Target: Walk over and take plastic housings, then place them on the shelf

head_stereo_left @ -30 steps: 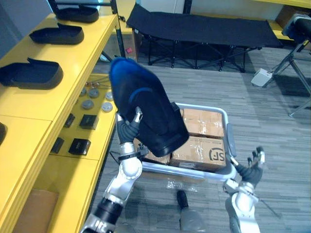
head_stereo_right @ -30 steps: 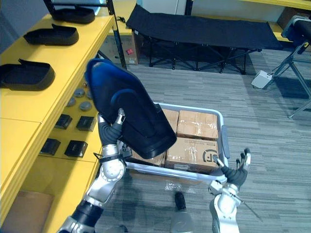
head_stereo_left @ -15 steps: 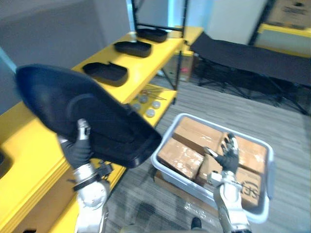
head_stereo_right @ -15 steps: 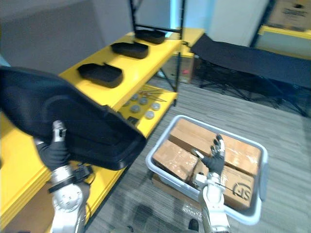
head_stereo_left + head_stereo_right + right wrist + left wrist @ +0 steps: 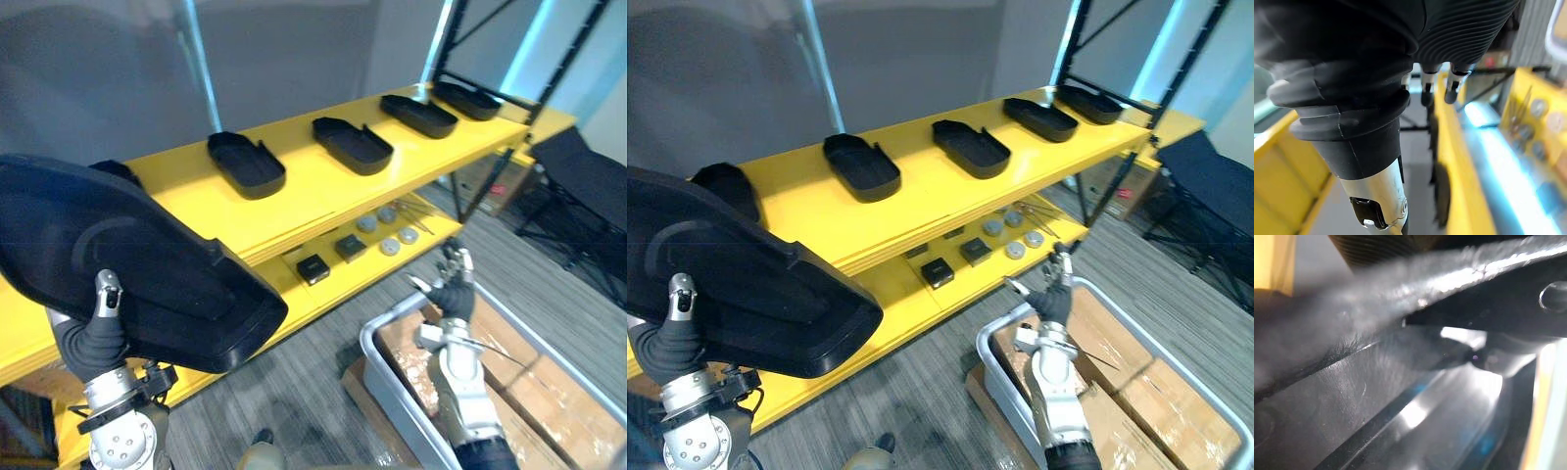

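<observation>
Shift: since half a second back the whole sight has swung round to face the shelf [image 5: 304,193], which now runs right across; the big housing [image 5: 127,264] has stayed in the left hand [image 5: 90,343], and the right hand [image 5: 453,291] is still raised and empty.
Left hand: low at the near end of the shelf, fingers curled on the housing's underside edge with the thumb standing up against it; its wrist view looks close along the dark glossy plastic.
Carried housing: large, black, dished, held tilted in front of the shelf's top board, covering part of it.
Right hand: out in front of the shelf's lower board, above the corner of the grey bin [image 5: 375,354], fingers spread and touching nothing.
Shelf top board: a row of black shelf housings, open side up, well apart from one another [image 5: 245,164] [image 5: 353,145] [image 5: 419,115] [image 5: 472,99]; one more [image 5: 725,186] peeks out behind the carried one.
Shelf lower board: small black boxes [image 5: 313,267] and round grey discs [image 5: 390,245].
Bin: on the floor in front of the shelf, with cardboard boxes [image 5: 1176,416] inside.
Beyond the shelf's far end: a black folding cot [image 5: 588,186].
</observation>
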Controlling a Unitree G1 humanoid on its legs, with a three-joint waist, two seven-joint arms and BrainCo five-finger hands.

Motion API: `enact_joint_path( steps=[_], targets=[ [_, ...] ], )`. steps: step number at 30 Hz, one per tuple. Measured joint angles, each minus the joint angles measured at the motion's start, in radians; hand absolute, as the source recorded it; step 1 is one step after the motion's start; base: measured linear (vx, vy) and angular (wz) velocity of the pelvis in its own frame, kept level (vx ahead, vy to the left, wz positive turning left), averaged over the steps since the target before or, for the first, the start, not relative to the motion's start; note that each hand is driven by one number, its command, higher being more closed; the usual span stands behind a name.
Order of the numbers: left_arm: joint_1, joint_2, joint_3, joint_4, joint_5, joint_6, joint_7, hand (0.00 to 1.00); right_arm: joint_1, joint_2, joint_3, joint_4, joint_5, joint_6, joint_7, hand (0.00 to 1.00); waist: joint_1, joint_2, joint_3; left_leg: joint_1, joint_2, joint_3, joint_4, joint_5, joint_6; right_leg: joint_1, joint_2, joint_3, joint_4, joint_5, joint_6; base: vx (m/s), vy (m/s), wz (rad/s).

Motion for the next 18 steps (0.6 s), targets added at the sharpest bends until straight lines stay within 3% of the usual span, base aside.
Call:
enact_joint_path(
  steps=[1,2,5,8,9,11,12,13,15,16,17,18],
  targets=[
    [-0.015,-0.001,-0.035,0.017,-0.047,-0.001,-0.029,1.00,0.024,-0.011,-0.050,-0.007,0.000,-0.003,0.001,0.00,-0.019,0.015,0.001,0.005,-0.008,0.072,-0.003,0.070,-0.075,0.015,-0.031,-0.016,0.047,-0.023,0.013,0.08,0.181,1.17],
    [-0.016,0.000,-0.053,0.017,-0.066,-0.004,-0.035,1.00,0.030,-0.011,-0.063,-0.010,0.000,-0.010,0.002,0.00,-0.021,0.020,0.005,0.020,-0.030,0.072,-0.017,0.069,-0.078,0.013,-0.060,0.001,0.077,-0.033,0.013,0.06,0.187,0.75],
    [-0.011,0.000,-0.045,0.022,-0.066,-0.010,-0.025,1.00,0.015,0.008,-0.023,-0.022,0.001,-0.040,0.029,0.00,0.006,0.011,0.036,0.019,-0.039,0.104,0.010,0.045,-0.099,0.000,-0.075,0.050,0.071,-0.033,0.013,-0.01,0.099,-0.25],
    [0.011,-0.001,-0.044,0.044,-0.063,-0.013,-0.012,1.00,-0.007,0.031,0.011,-0.056,0.002,-0.074,0.067,0.00,0.012,0.004,0.081,-0.032,-0.015,0.126,0.181,-0.056,-0.107,0.001,-0.080,0.083,0.081,-0.082,0.012,-0.10,0.050,-0.37],
    [0.011,-0.005,-0.046,0.048,-0.061,-0.016,-0.011,1.00,-0.010,0.031,0.013,-0.062,0.007,-0.096,0.071,0.00,0.006,0.004,0.094,-0.070,-0.008,0.120,0.266,-0.098,-0.105,-0.001,-0.087,0.098,0.102,-0.122,0.058,-0.12,0.092,0.01],
    [0.014,-0.012,-0.047,0.053,-0.039,-0.017,-0.010,1.00,-0.007,0.042,0.012,-0.051,0.006,-0.110,0.061,0.00,0.004,0.016,0.118,-0.088,0.004,0.105,0.362,-0.156,-0.102,0.008,-0.095,0.099,0.160,-0.164,0.074,-0.11,0.127,0.13],
    [0.014,-0.009,-0.042,0.052,-0.010,-0.027,-0.010,1.00,-0.007,0.062,0.009,-0.048,0.007,-0.116,0.044,0.00,0.007,0.003,0.125,-0.084,-0.014,0.101,0.373,-0.168,-0.099,0.025,-0.110,0.093,0.165,-0.182,0.071,-0.01,0.100,0.22],
    [0.012,-0.007,-0.041,0.051,-0.004,-0.032,-0.013,1.00,-0.008,0.072,0.007,-0.048,0.009,-0.123,0.042,0.00,0.009,-0.006,0.125,-0.083,-0.027,0.102,0.381,-0.171,-0.092,0.026,-0.127,0.094,0.164,-0.190,0.061,0.05,0.162,0.23],
    [0.005,-0.002,-0.032,0.047,-0.004,-0.037,-0.025,1.00,-0.001,0.084,0.006,-0.050,0.011,-0.141,0.042,0.00,0.012,-0.018,0.125,-0.069,-0.063,0.155,0.468,-0.237,-0.024,0.045,-0.154,0.092,0.180,-0.189,0.020,0.11,0.149,0.23],
    [-0.014,0.001,-0.016,0.051,-0.003,-0.037,-0.028,1.00,0.011,0.082,0.008,-0.052,0.011,-0.150,0.048,0.00,0.005,-0.001,0.124,-0.047,-0.082,0.157,0.451,-0.286,-0.037,0.001,-0.184,0.148,0.348,-0.153,-0.035,0.18,0.183,0.58],
    [-0.037,0.014,-0.009,0.052,-0.003,-0.035,-0.029,1.00,0.027,0.090,0.008,-0.049,0.012,-0.151,0.057,0.00,0.000,-0.015,0.129,-0.009,-0.117,0.140,0.397,-0.282,-0.032,-0.092,-0.215,0.239,0.517,-0.051,-0.122,0.22,0.220,0.63],
    [-0.043,0.025,-0.006,0.049,-0.002,-0.035,-0.027,1.00,0.029,0.091,0.008,-0.048,0.012,-0.152,0.067,0.00,-0.002,-0.012,0.126,0.016,-0.125,0.135,0.361,-0.277,-0.031,-0.128,-0.216,0.284,0.570,0.026,-0.140,0.17,0.150,0.57]
  ],
)
